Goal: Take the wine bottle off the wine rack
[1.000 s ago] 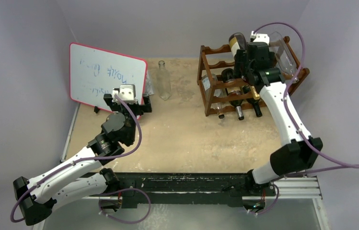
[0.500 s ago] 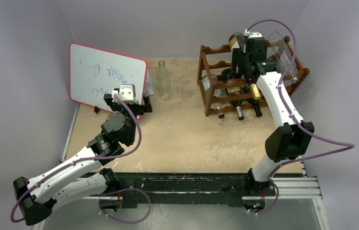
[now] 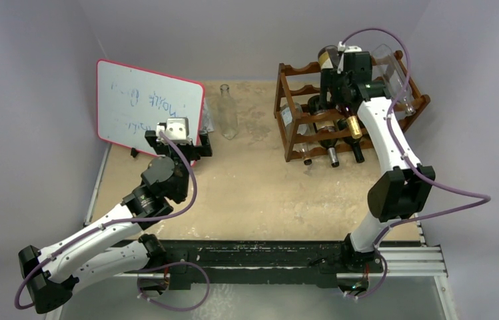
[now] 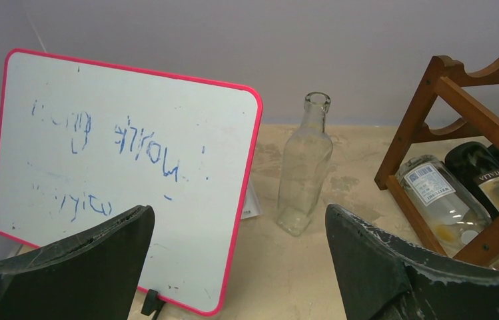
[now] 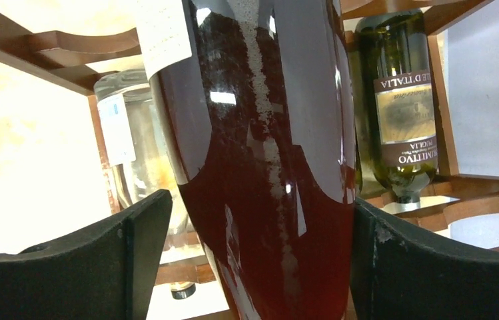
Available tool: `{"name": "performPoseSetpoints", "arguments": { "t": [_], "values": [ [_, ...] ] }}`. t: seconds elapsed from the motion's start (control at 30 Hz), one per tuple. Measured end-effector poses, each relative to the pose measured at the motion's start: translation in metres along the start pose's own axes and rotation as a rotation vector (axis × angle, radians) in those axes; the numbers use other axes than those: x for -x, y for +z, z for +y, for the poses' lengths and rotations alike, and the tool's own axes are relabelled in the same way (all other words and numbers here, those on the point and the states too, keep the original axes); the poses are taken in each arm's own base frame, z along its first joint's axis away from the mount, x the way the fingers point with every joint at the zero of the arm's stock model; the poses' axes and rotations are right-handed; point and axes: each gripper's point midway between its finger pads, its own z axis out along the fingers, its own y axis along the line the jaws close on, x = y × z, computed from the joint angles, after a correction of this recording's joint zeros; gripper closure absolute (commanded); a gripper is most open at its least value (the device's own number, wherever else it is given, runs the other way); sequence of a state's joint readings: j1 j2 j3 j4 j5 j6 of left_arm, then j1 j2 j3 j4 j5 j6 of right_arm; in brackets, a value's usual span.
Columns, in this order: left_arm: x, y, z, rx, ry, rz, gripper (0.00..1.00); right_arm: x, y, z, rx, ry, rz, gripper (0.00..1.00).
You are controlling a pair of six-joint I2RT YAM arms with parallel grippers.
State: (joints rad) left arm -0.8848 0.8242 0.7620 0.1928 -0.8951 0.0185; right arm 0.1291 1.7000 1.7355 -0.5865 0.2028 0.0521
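Because the wine bottle [image 5: 266, 133] lay on the top tier of the wine rack [image 3: 298, 69], it was straddled from above by the right gripper [image 5: 260, 220], its pads [image 5: 86, 260] open around the dark glass. The right arm [image 3: 393, 153] was stretched far forward, wrist bent down (the left gripper [image 4: 240, 227] was held wide open, empty, by the whiteboard [image 4: 126, 173]).

- The wine rack [image 4: 480, 108] is being shown in reddish brown.
- The wine bottle [image 5: 266, 167] is being shown dark red, white-labelled.
- The whiteboard [image 4: 126, 173] is being shown white, pink-edged, scribbled blue.
- The table [image 3: 260, 193] is being shown mottled beige.
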Motion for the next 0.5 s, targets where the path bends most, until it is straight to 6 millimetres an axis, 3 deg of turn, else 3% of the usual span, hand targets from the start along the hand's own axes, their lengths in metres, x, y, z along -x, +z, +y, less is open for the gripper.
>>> {"name": "performPoseSetpoints", "arguments": {
  "t": [0.13,0.3,0.5],
  "values": [
    [-0.001,0.001,-0.001,-0.002,0.003,0.003,0.00,0.013,-0.008,0.001,0.014,0.003,-0.022,0.00],
    [-0.001,0.001,-0.001,-0.003,0.004,0.003,0.00,0.051,-0.019,-0.002,0.004,0.017,-0.098,0.00],
    [-0.002,0.001,-0.002,-0.004,0.004,0.004,0.00,0.070,-0.004,-0.002,-0.017,0.002,-0.101,0.00]
  ]
}}
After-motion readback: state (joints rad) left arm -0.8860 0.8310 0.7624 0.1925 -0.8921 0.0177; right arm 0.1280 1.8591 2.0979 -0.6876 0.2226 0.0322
